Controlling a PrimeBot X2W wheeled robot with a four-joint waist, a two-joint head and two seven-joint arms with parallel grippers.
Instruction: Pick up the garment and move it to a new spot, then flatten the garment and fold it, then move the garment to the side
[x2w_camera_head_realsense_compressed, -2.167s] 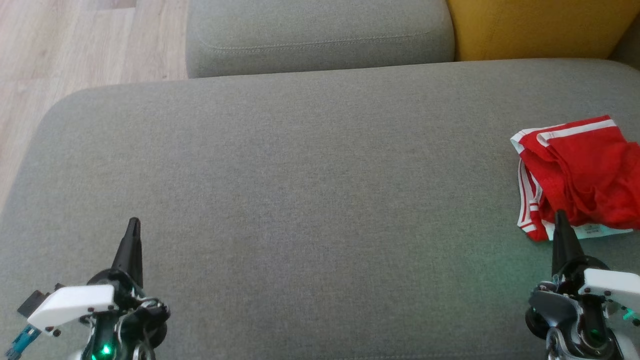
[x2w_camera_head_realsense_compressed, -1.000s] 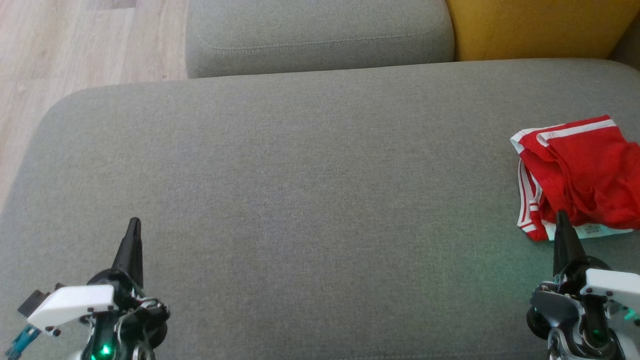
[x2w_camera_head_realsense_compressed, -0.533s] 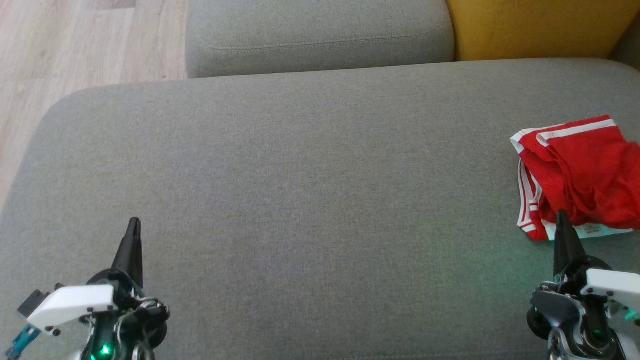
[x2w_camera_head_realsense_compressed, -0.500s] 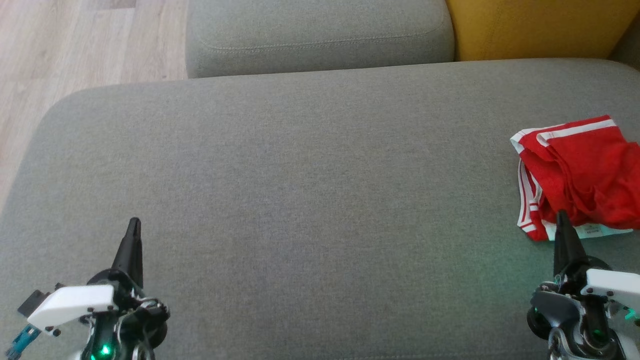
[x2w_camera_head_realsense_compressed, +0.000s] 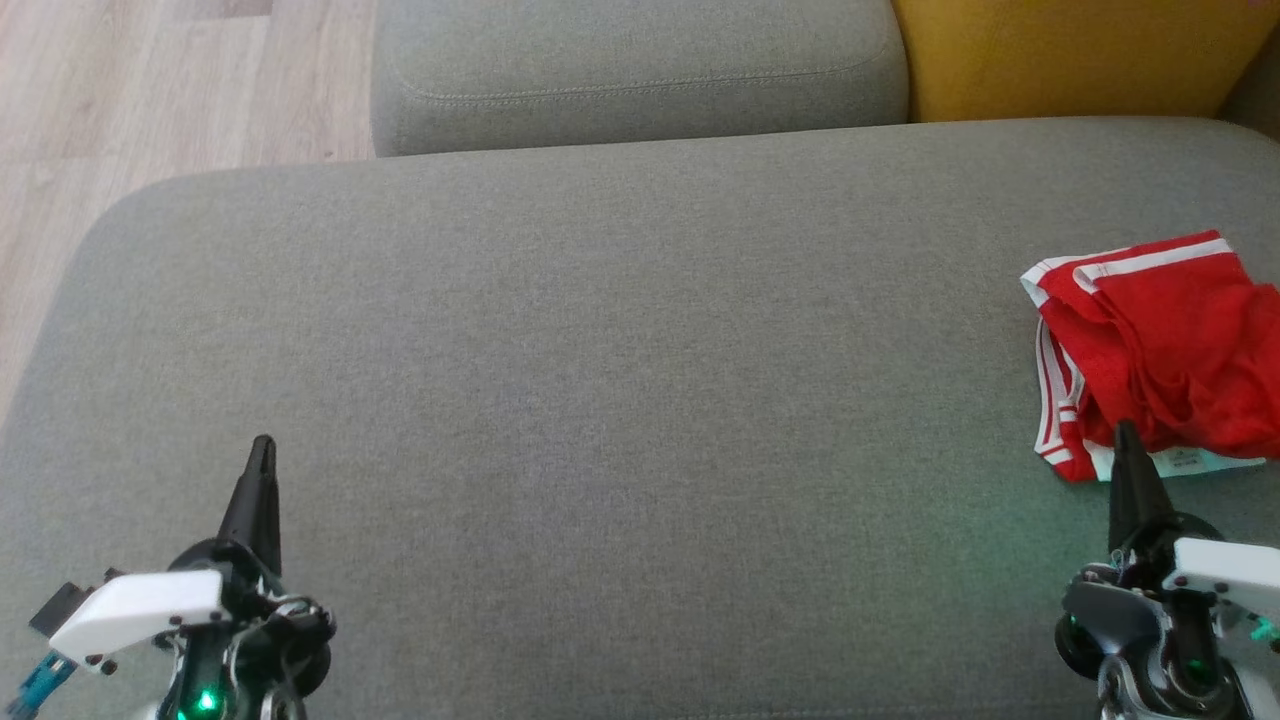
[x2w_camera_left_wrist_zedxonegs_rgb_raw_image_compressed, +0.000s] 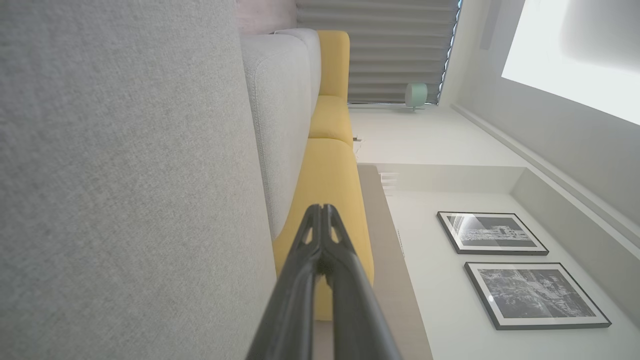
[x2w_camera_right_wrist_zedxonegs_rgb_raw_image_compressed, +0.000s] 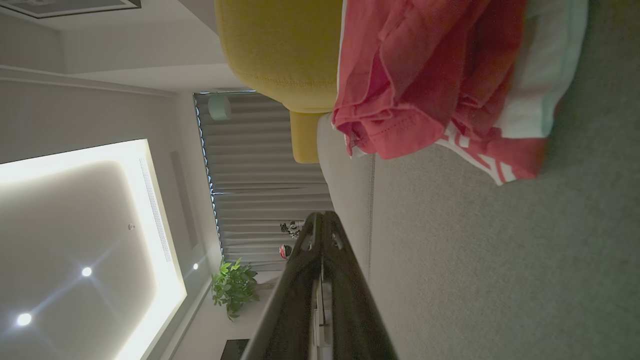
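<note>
Shorts (x2w_camera_head_realsense_compressed: 1160, 340), one red pair, lie at the cushion's (x2w_camera_head_realsense_compressed: 640, 400) right edge; our left gripper (x2w_camera_head_realsense_compressed: 262, 447) and right gripper (x2w_camera_head_realsense_compressed: 1122, 432) are closed, empty.

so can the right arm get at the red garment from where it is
Probably yes: the right gripper sits shut right beside the red garment, nothing between them, though it must open first.

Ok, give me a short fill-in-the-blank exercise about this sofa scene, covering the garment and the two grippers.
1. The garment is ____ with white stripes.
2. It lies on the ____ seat cushion, not the yellow one.
3. The left gripper and the right gripper both have their jaws ____.
Missing words: red; grey; shut.
</note>
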